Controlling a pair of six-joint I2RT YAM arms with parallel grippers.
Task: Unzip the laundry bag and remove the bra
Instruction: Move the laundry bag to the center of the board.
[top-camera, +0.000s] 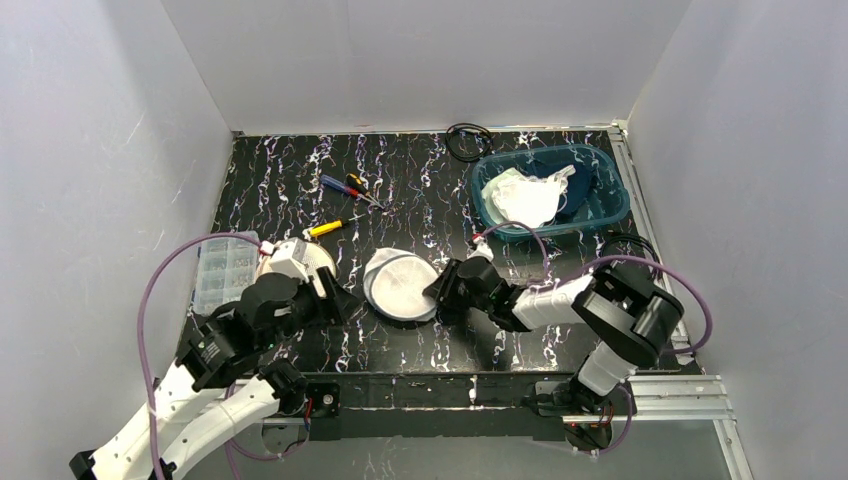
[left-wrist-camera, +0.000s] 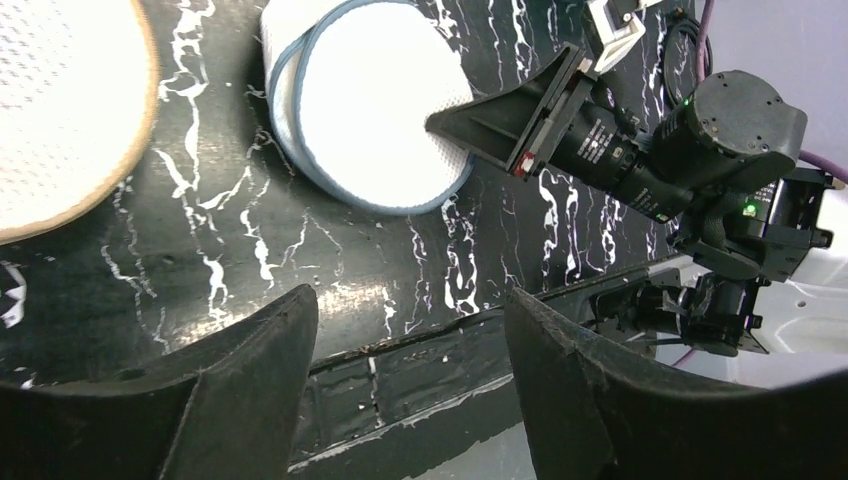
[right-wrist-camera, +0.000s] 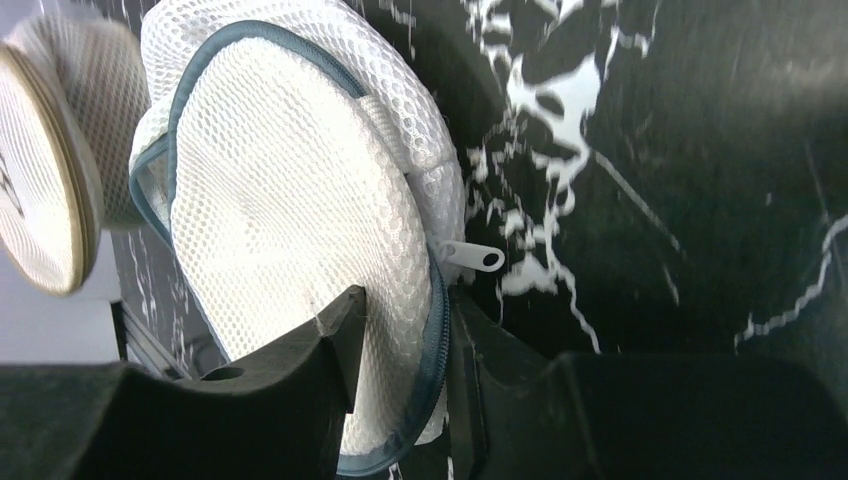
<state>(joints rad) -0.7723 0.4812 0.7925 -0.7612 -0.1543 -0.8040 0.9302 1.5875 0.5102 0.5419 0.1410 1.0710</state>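
This is a robotics lab's test cell: plain white panels (top-camera: 100, 150) wall in a black, marble-patterned bench (top-camera: 400, 180) on three sides, an aluminium rail (top-camera: 670, 395) runs along its near edge, and two robot arms (top-camera: 625, 305) (trailing purple cables (top-camera: 200, 240)) are bolted there. Screwdrivers (top-camera: 340, 186), a clear parts box (top-camera: 222, 265) and a teal basket (top-camera: 618, 190) lie on the bench.

A teal basket (top-camera: 618, 195) holds white cloths (top-camera: 525, 197); screwdrivers (top-camera: 350, 187) and a clear box (top-camera: 222, 268) lie apart
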